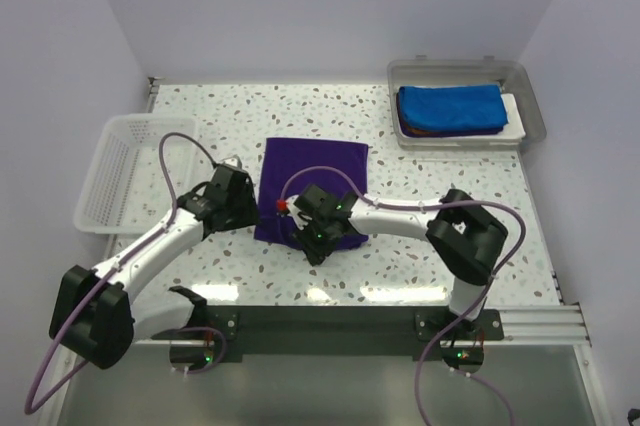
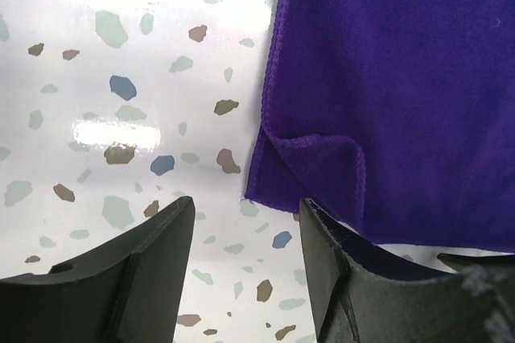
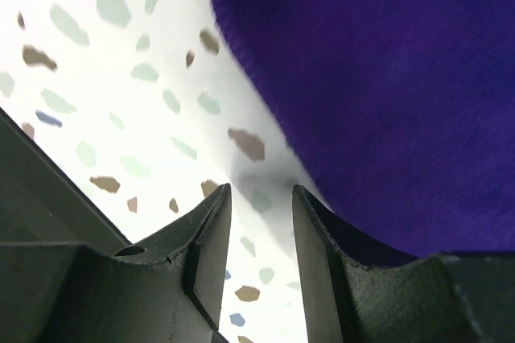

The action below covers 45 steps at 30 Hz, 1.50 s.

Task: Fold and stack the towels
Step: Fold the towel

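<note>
the purple towel [image 1: 312,186] lay flat on the table [image 1: 220,111], its near left corner curled over. the left gripper [image 2: 245,214] stood jaws apart, empty, beside that corner; the right gripper [image 3: 261,198] likewise at the near edge. 1 blue towel [image 1: 450,106] sat folded in the grey tray [image 1: 535,111].

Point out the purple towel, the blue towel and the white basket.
purple towel [image 1: 312,171], top external view, on its flat middle.
blue towel [image 1: 450,106], top external view, middle of its top face.
white basket [image 1: 128,178], top external view, on its bare mesh floor.
</note>
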Each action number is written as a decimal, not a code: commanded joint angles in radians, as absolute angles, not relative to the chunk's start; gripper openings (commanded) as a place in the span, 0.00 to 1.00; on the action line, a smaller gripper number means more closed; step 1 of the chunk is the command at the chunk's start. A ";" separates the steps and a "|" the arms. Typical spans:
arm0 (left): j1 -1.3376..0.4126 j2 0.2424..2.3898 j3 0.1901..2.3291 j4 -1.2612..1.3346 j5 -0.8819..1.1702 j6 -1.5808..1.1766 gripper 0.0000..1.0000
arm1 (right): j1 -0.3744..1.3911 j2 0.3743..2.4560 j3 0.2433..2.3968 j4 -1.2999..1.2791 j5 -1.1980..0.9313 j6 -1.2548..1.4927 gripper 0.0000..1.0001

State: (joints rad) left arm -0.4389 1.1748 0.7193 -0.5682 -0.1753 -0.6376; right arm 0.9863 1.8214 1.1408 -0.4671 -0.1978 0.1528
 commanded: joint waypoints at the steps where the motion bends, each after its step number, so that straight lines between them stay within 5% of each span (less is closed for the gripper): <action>1: -0.434 1.121 0.684 -0.571 -0.184 -0.704 0.60 | 1.000 1.740 1.114 -0.511 -0.112 0.120 0.40; 9: -0.439 1.140 0.710 -0.506 -0.081 -0.730 0.60 | 0.937 1.600 1.111 -0.561 0.054 0.187 0.38; 26: -0.692 1.564 0.999 -0.419 -0.158 -0.765 0.47 | 0.690 1.603 0.870 -0.370 -0.057 0.397 0.32; 39: -0.690 1.442 0.704 -0.338 -0.207 -0.936 0.43 | 0.523 1.703 0.888 -0.391 -0.003 0.344 0.31; 45: -0.690 1.349 0.761 -0.400 -0.251 -0.980 0.46 | 0.512 1.660 1.003 -0.457 -0.020 0.321 0.31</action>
